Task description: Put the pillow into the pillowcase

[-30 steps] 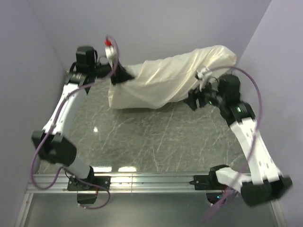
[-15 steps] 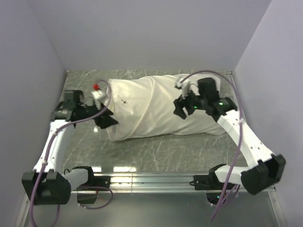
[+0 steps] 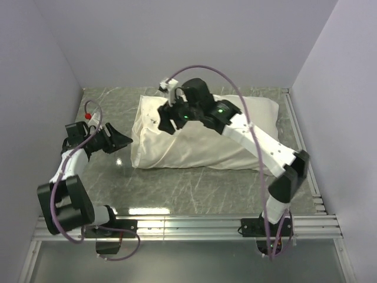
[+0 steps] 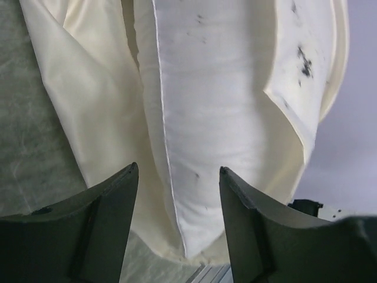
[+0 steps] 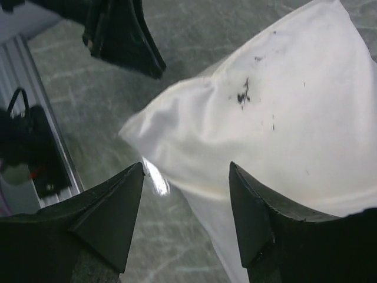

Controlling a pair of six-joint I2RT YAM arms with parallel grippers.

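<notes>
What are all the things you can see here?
pillow: one, white with dark specks, mostly inside the pillowcase
pillowcase: one, cream, lying on the table around the pillow
table: one, grey marble, under everything
rail: one, silver, at the near edge
cables: two, purple, along the arms
left gripper: one, black, open, beside the pillow's left end
right gripper: one, black, open, above the pillow

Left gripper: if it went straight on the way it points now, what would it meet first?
Most likely the exposed end of the pillow, centred between the open fingers of the left gripper, with the pillowcase gathered around it. Which fabric comes first is unclear.
</notes>
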